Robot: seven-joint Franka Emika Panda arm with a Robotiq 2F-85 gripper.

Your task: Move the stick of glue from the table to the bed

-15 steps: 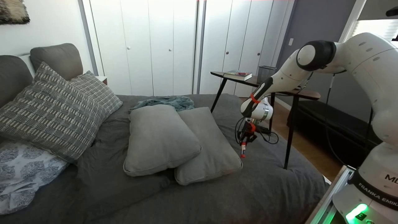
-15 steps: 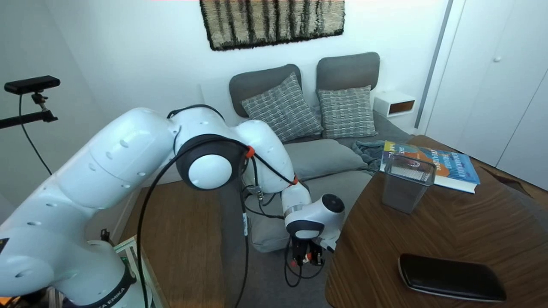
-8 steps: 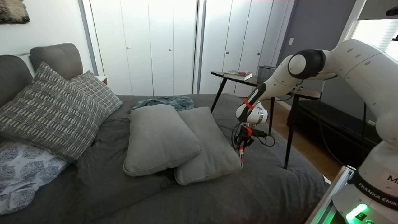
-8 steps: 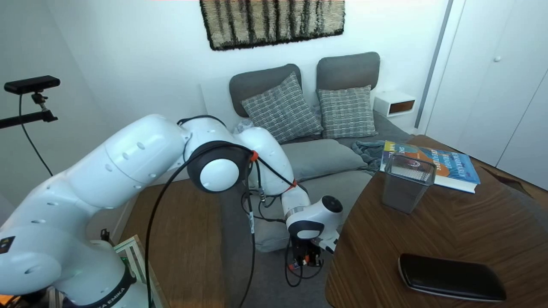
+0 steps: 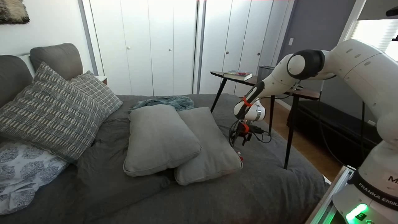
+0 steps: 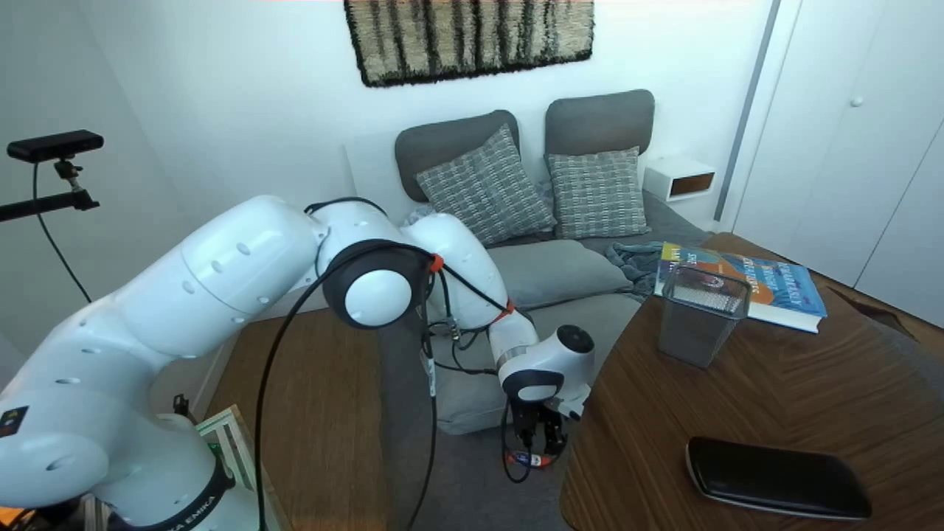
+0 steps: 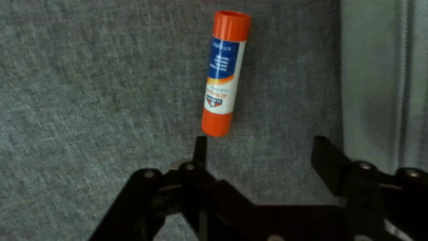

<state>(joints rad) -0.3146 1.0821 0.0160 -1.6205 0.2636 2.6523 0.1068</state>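
Observation:
The stick of glue [image 7: 224,73], orange at both ends with a white and blue label, lies on its side on the grey cover of the bed [image 5: 217,202]. In an exterior view the glue [image 5: 240,156] shows small beside a corner of a plain pillow, partly hidden by it. My gripper [image 7: 260,138] is open, its fingers wide apart with only bed cover seen between them. One fingertip [image 7: 201,144] appears close to the near end of the glue; whether they touch I cannot tell. The dark brown table [image 6: 737,413] stands beside the arm.
Two plain grey pillows [image 5: 161,140] overlap left of the gripper in an exterior view. A book [image 6: 767,284], a clear bin [image 6: 700,317] and a black case [image 6: 778,479] are on the table. A table leg [image 5: 290,133] rises right of the gripper.
The arm moved a little to the left in an exterior view. My gripper has opened and let go of the glue, which tipped from hanging upright to lying on the bed.

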